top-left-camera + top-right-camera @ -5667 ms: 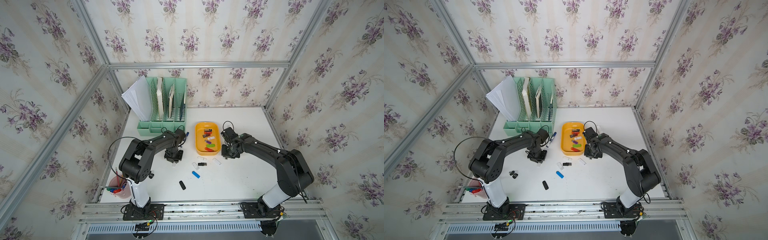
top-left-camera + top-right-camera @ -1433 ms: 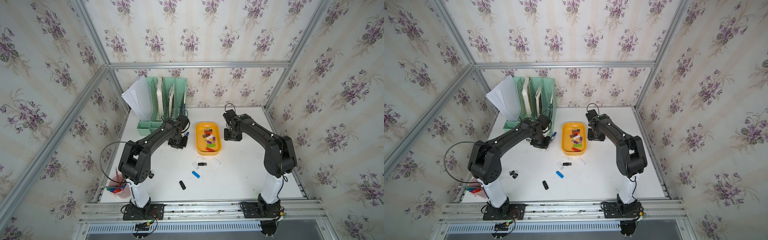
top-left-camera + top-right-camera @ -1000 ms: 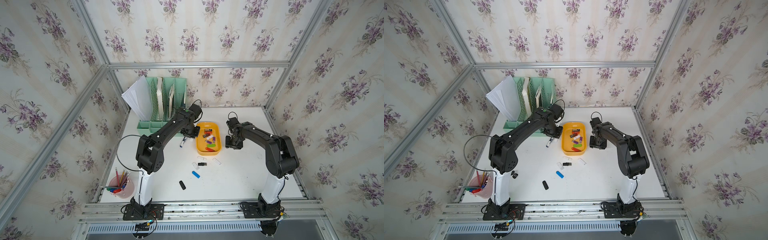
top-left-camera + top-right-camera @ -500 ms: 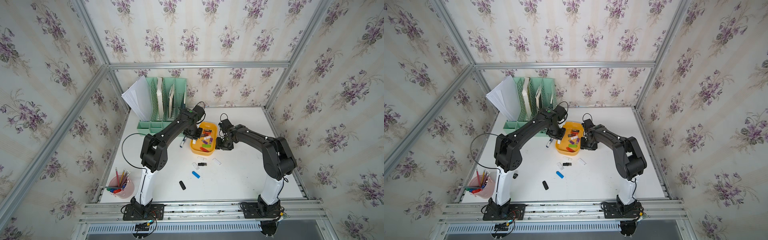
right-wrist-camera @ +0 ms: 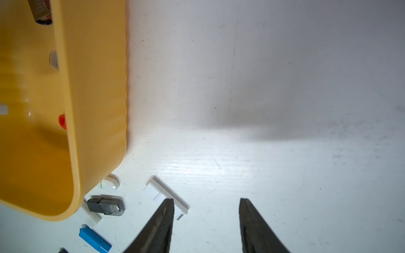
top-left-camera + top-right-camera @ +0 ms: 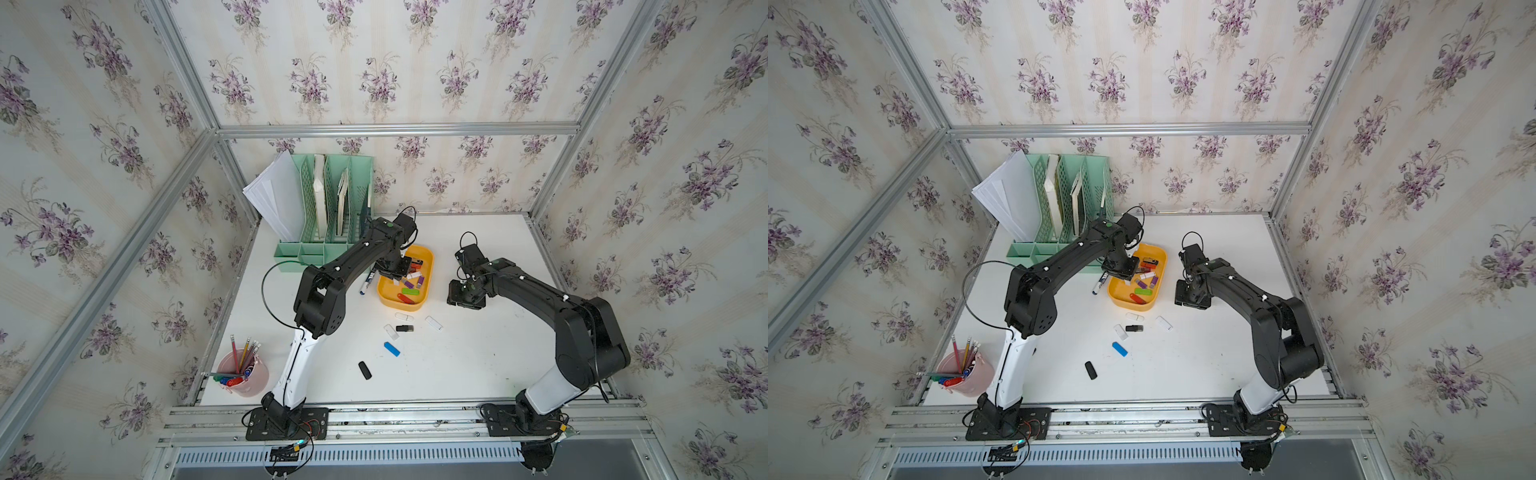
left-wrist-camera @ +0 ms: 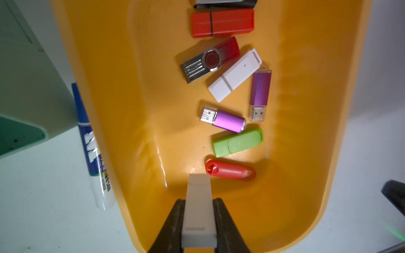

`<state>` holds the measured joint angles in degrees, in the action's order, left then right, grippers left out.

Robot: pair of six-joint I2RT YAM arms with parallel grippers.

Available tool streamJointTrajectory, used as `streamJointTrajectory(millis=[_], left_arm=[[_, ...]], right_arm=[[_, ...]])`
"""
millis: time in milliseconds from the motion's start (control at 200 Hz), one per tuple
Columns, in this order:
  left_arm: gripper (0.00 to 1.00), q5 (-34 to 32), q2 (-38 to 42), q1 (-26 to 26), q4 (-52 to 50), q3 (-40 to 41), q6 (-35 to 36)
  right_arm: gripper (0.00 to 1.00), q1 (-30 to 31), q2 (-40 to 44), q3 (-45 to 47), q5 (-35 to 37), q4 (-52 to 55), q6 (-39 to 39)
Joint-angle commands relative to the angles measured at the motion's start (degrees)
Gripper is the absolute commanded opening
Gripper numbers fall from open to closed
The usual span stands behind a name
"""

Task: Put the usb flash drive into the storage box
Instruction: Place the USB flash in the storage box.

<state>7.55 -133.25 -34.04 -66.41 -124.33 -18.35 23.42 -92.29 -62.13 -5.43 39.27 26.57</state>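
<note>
White table [image 6: 478, 365] is wide but the target on it is small; I judge that the left arm [image 6: 357, 255] should sink a little over the storage box [image 6: 390, 294], and only then the left gripper [image 7: 198, 200], clamped narrow on the pale usb flash drive [image 7: 198, 208], should open straight, so the drive drops flat on the box floor beside the red drive [image 7: 230, 172] and does not bounce over the rim; the arm reaches far forward, elbow bent, wrist pointing down over the box; the right gripper [image 5: 207, 200] hangs half open and empty over bare table just beside the box.
</note>
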Motion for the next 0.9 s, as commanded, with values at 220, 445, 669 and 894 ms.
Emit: streamJointTrajectory(millis=[220, 445, 669, 894], left_arm=[[0.27, -1.2, -4.4, 0.1, -1.7, -2.7, 1.5], [0.29, -2.7, -6.6, 0.1, -2.7, -4.4, 2.3], [0.45, -2.9, -7.9, 0.3, -3.4, -6.7, 2.5], [0.61, -1.3, -2.4, 0.5, -3.3, -5.1, 1.8]], right_arm=[[0.53, -1.1, 2.5, 0.6, 1.2, 2.2, -1.0], [0.53, -1.1, 2.7, 1.0, 0.7, 2.1, -1.1], [0.54, -0.9, 4.7, 3.7, -0.4, 0.3, -3.3], [0.58, 5.0, 6.9, 8.0, -1.2, -3.8, -6.9]])
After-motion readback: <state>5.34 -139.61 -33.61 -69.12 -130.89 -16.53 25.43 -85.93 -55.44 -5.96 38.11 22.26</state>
